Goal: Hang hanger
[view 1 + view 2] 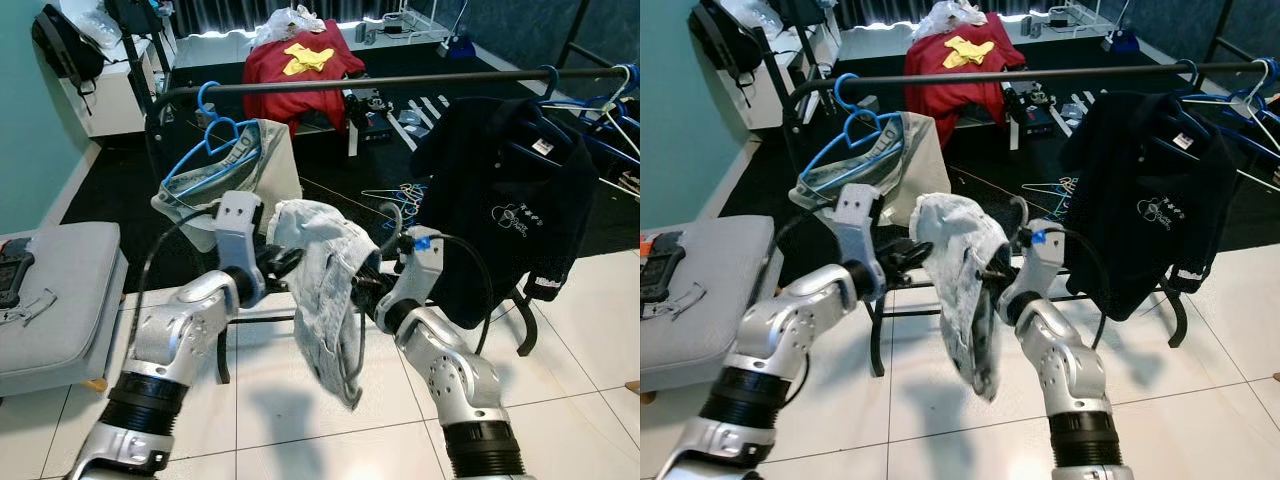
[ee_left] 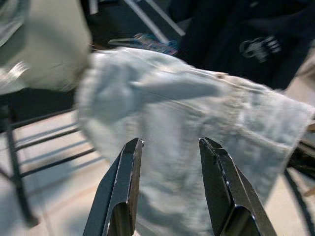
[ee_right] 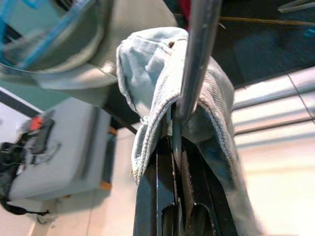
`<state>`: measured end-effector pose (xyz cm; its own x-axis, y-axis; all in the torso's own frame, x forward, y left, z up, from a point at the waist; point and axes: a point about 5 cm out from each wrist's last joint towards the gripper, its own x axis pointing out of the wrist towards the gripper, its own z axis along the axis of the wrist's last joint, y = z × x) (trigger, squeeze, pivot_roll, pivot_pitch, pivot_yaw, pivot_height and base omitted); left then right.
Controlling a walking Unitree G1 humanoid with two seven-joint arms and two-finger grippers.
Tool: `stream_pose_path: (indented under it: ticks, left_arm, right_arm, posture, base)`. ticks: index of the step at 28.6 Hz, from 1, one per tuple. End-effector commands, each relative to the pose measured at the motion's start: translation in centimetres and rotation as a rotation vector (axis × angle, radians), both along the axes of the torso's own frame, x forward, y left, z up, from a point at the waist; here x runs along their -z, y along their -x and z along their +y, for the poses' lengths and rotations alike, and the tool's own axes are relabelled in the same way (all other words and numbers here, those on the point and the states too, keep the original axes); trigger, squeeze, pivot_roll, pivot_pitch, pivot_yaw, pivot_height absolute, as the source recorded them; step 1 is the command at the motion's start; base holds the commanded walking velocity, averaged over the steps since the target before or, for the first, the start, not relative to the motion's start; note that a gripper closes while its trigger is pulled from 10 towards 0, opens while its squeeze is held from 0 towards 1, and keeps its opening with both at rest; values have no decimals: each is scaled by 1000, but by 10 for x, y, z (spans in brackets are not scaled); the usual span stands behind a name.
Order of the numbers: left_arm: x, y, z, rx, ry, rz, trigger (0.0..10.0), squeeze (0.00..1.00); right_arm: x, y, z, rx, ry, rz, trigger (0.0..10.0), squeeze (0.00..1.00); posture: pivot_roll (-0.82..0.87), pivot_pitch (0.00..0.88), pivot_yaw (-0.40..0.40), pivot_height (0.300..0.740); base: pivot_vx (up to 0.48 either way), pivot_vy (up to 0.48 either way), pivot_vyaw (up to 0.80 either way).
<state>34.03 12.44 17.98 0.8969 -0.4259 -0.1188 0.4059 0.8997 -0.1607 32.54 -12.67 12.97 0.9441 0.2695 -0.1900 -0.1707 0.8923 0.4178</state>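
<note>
While the right end effector [image 3: 179, 147] pinches the hanger [image 3: 197, 59] — denim-draped — the left end effector [image 2: 170, 182] gapes just beside.

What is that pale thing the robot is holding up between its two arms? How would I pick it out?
Find the long dark clothes rail across the room. Below its middle, in front of the robot, the right gripper is shut on a hanger draped with a faded light-blue denim garment. Unlike the beige garment on the blue hanger and the black shirt, it is not on the rail.
</note>
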Motion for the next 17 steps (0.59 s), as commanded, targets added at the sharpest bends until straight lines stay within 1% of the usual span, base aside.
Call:
stream_pose_path:
  ticks: [1, 2, 3, 4, 5, 6, 7, 8, 9, 10, 12, 13, 15, 16, 17]
  left_arm:
    - [12, 2, 10, -33, -45, 27, 10000, 0]
    - [12, 2, 10, -33, -45, 27, 10000, 0]
    - [19, 4, 13, -41, -59, 37, 10000, 0]
    - [19, 4, 13, -41, -59, 37, 10000, 0]
    - [31, 7, 16, -53, -97, 51, 10000, 0]
    - [44, 11, 18, -75, -137, 66, 10000, 0]
    - [54, 14, 19, -88, -164, 74, 10000, 0]
    - [54, 14, 19, -88, -164, 74, 10000, 0]
    - [61, 17, 18, -91, -179, 76, 10000, 0]
    - [61, 17, 18, -91, -179, 76, 10000, 0]
    - [76, 26, 11, -87, -184, 64, 10000, 0]
    - [76, 26, 11, -87, -184, 64, 10000, 0]
    - [87, 35, 9, -92, -183, 47, 10000, 0]
    - [87, 35, 9, -92, -183, 47, 10000, 0]
    - [91, 37, 12, -115, -195, 34, 10000, 0]
  right_arm:
    - [-2, 1, -4, 22, 11, -26, 10000, 0]
    - [-2, 1, -4, 22, 11, -26, 10000, 0]
    - [-2, 1, -6, 23, 21, -28, 10000, 0]
    - [-2, 1, -6, 23, 21, -28, 10000, 0]
    - [-1, 2, -7, 17, 50, -37, 10000, 0]
    - [0, 3, -7, -16, 140, -68, 10000, 0]
    - [1, 3, -7, -43, 204, -90, 10000, 0]
    - [1, 3, -7, -43, 204, -90, 10000, 0]
    - [4, 4, -7, -62, 253, -105, 10000, 0]
    - [4, 4, -7, -62, 253, -105, 10000, 0]
    - [17, 8, -10, -81, 327, -115, 10000, 0]
    - [17, 8, -10, -81, 327, -115, 10000, 0]
    - [29, 15, -13, -105, 372, -117, 10000, 0]
    - [29, 15, -13, -105, 372, -117, 10000, 0]
    - [33, 18, -13, -128, 385, -122, 10000, 0]
  posture:
    - [-41, 98, 61, 740]
    - [-41, 98, 61, 740]
    - [-43, 95, 62, 740]
    - [-43, 95, 62, 740]
    - [-46, 87, 60, 740]
    - [-53, 77, 55, 740]
    - [-53, 77, 55, 740]
    - [-53, 77, 55, 740]
    - [-56, 68, 52, 740]
    - [-56, 68, 52, 740]
    - [-47, 37, 40, 740]
    - [-47, 37, 40, 740]
    - [-42, 19, 34, 740]
    - [-42, 19, 34, 740]
    - [-37, 6, 26, 740]
  base:
    - [0, 0, 0]
    - [0, 0, 0]
    - [0, 0, 0]
    - [0, 0, 0]
    - [0, 0, 0]
    - [0, 0, 0]
    - [0, 0, 0]
    - [0, 0, 0]
    - [0, 0, 0]
    - [0, 0, 0]
    - [0, 0, 0]
    - [0, 0, 0]
    - [0, 0, 0]
    - [0, 0, 0]
    - [0, 0, 0]
